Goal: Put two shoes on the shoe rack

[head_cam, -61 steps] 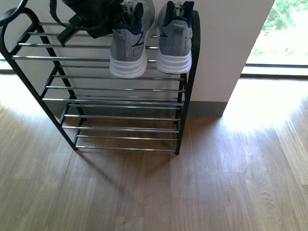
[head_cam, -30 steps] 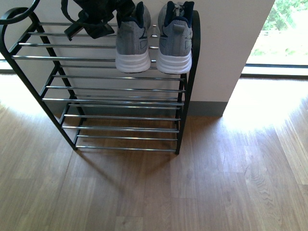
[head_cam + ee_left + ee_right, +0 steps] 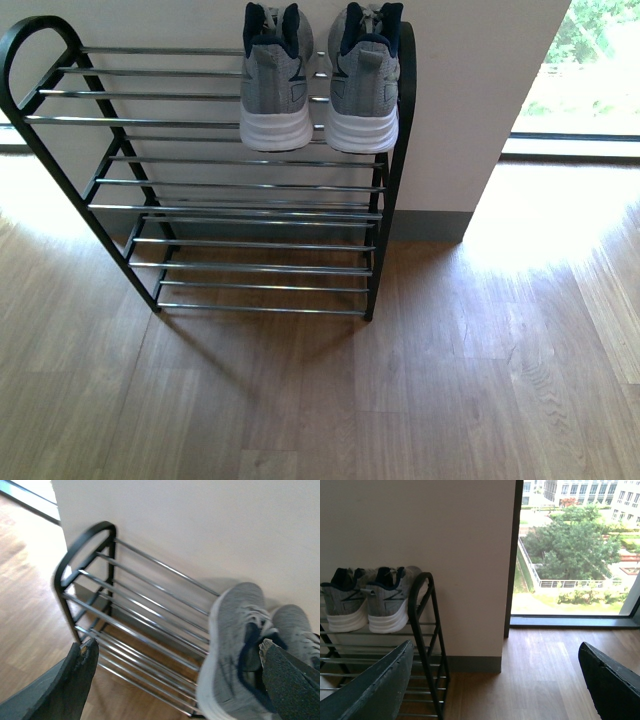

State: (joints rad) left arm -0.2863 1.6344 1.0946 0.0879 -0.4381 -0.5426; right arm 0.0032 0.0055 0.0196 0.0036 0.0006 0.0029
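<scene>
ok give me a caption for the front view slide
Two grey sneakers sit side by side, heels out, on the top tier of the black shoe rack

A wood-plank floor [image 3: 400, 380] is seen, brightly lit near a low window [image 3: 585, 70]. A plain white wall [image 3: 480, 90] is edged at its foot by a grey skirting board [image 3: 430, 226]. Through the glass, green trees [image 3: 570, 545], a pale railing [image 3: 575, 583] and buildings [image 3: 580, 492] are shown
</scene>
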